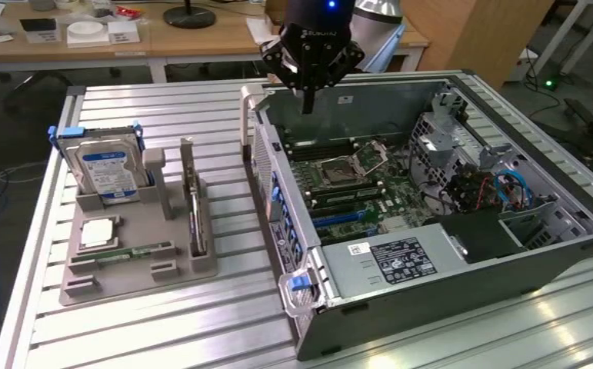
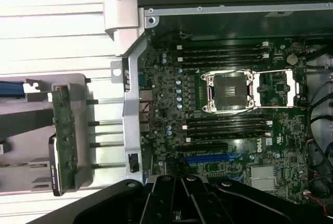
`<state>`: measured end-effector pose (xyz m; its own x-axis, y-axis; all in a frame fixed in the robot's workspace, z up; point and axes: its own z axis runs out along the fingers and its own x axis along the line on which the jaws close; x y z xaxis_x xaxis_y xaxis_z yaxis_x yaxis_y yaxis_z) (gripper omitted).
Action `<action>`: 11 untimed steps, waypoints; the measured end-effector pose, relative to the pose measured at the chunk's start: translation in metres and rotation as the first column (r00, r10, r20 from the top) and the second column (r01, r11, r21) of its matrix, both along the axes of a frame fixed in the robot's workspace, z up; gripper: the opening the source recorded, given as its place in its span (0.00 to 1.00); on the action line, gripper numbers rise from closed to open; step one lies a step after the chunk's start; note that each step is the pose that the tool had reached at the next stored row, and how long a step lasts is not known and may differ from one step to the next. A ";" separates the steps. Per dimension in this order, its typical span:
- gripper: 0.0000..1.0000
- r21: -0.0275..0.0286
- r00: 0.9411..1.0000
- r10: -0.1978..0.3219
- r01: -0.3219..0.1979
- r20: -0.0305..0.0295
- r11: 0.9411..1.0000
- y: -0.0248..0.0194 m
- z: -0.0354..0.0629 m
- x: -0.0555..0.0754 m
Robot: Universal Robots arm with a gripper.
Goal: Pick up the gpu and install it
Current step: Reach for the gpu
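The gpu [image 1: 195, 219] is a thin dark card standing on edge in a slot of the grey holder [image 1: 137, 269], at the exterior view's left of the open computer case [image 1: 461, 254]. From the wrist camera the gpu [image 2: 64, 140] appears edge-on beside the case's wall. My gripper [image 1: 307, 101] hangs over the far corner of the case, fingers pointing down, shut and holding nothing. Its black fingers [image 2: 182, 185] hover above the motherboard [image 2: 229, 125], apart from the gpu.
A blue-labelled hard drive [image 1: 109, 173] stands at the holder's back, and a green RAM stick [image 1: 132, 252] lies flat near its front. Inside the case are a CPU socket [image 2: 229, 92], a blue slot [image 2: 208, 158], a power supply [image 1: 399, 257] and cables [image 1: 491, 188]. Desks stand behind.
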<state>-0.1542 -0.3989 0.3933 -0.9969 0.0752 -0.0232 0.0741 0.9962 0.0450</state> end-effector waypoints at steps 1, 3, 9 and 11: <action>0.11 0.000 1.000 0.000 0.000 0.000 1.000 0.0000 0.0000 -0.002; 0.11 0.000 1.000 0.000 0.000 0.000 1.000 0.0000 -0.0001 -0.006; 0.11 0.000 1.000 0.000 0.000 0.000 1.000 0.0000 -0.0001 -0.019; 0.11 0.000 1.000 0.000 0.000 0.000 1.000 0.0000 -0.0001 -0.023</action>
<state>-0.1769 -0.3988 0.3933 -0.9969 0.0753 -0.0233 0.0742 0.9962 0.0451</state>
